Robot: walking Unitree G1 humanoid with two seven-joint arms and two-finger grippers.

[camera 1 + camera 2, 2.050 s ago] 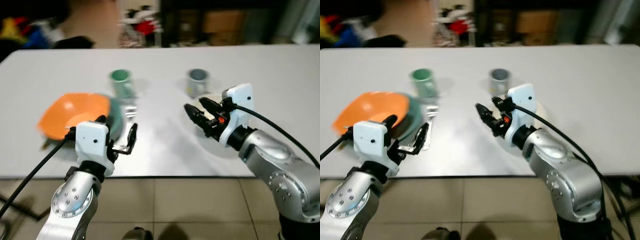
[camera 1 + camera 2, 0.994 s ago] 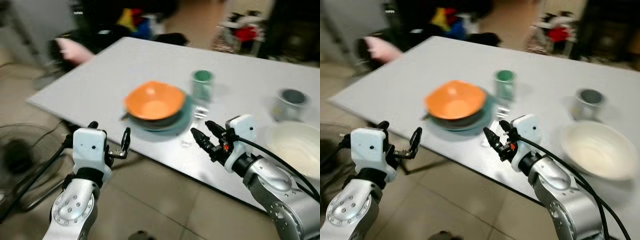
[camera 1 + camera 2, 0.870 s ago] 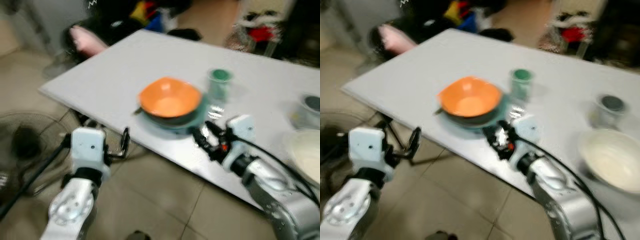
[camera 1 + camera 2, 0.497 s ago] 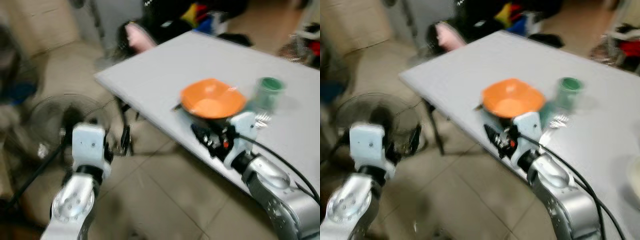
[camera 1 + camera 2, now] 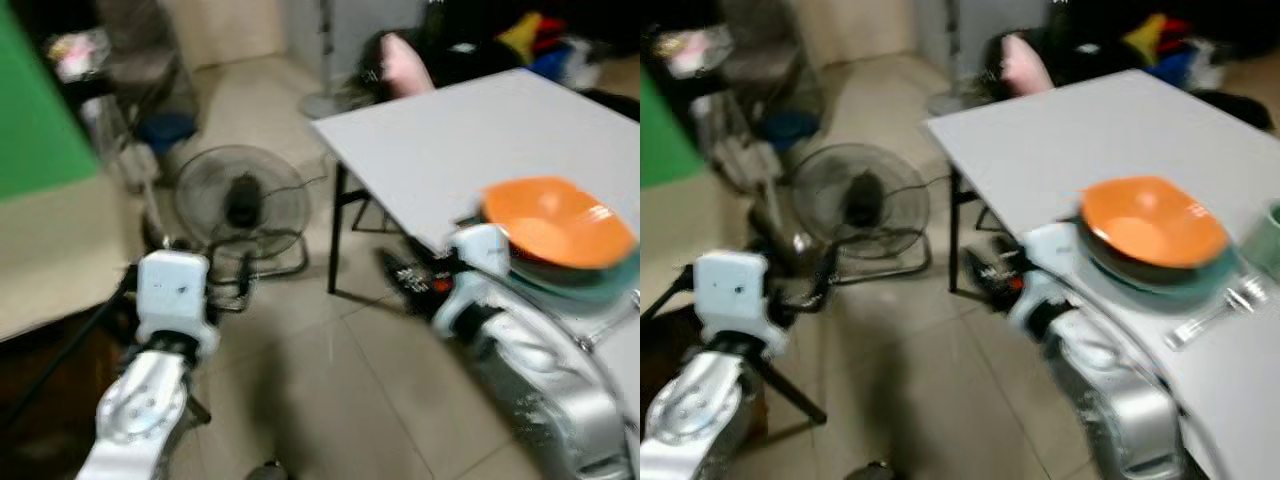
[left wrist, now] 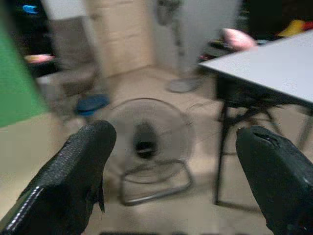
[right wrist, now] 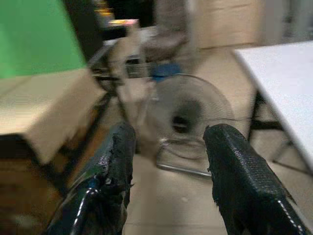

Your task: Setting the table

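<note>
An orange bowl (image 5: 1152,221) sits on a teal plate (image 5: 1160,278) near the corner of the white table (image 5: 1060,140), at the right of the eye views. A fork (image 5: 1218,306) lies beside the plate, and a green cup (image 5: 1270,240) is cut off by the frame's edge. My left gripper (image 6: 173,142) is open and empty, held over the tiled floor to the left of the table. My right gripper (image 7: 171,132) is also open and empty. It hangs in front of the table's near edge (image 5: 405,275), below the bowl. The picture is blurred.
A floor fan (image 5: 240,205) stands on the tiles ahead, left of the table's black legs (image 5: 335,235). A green panel (image 5: 40,110) and a light wooden surface (image 7: 39,103) are at the far left. Pink and coloured clutter (image 5: 405,60) lies behind the table.
The whole view has swung left. The table has slid to the right edge, and the fan, floor and green panel have come into sight. Both arms keep their pose, grippers still open.
</note>
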